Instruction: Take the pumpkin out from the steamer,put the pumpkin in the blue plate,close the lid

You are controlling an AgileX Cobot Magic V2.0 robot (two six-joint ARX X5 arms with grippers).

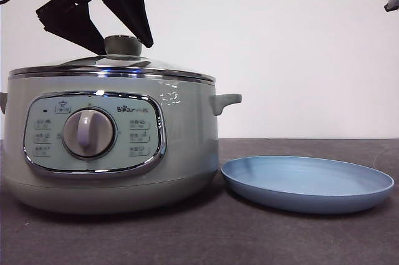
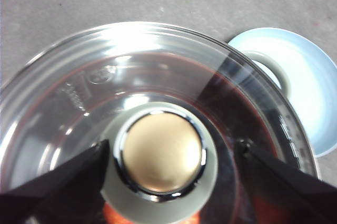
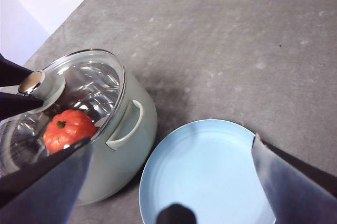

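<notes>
Currently the lid sits closed on the steamer, which stands on the dark table. The left gripper is positioned above the lid with its jaws spread, one on each side of the pale green knob. One jaw lies just beside the knob; the other stands apart from it, so the knob is not clamped.

The pumpkin rests inside the steamer and is visible through the glass in the right wrist view, stem uppermost.

The blue plate lies flat on the table just beside the steamer, on the side of one small handle. Nothing rests on the plate.

The right gripper hangs high above the plate and holds nothing; its jaws are wide apart. In the front view it shows only as a dark tip at the upper corner.
</notes>
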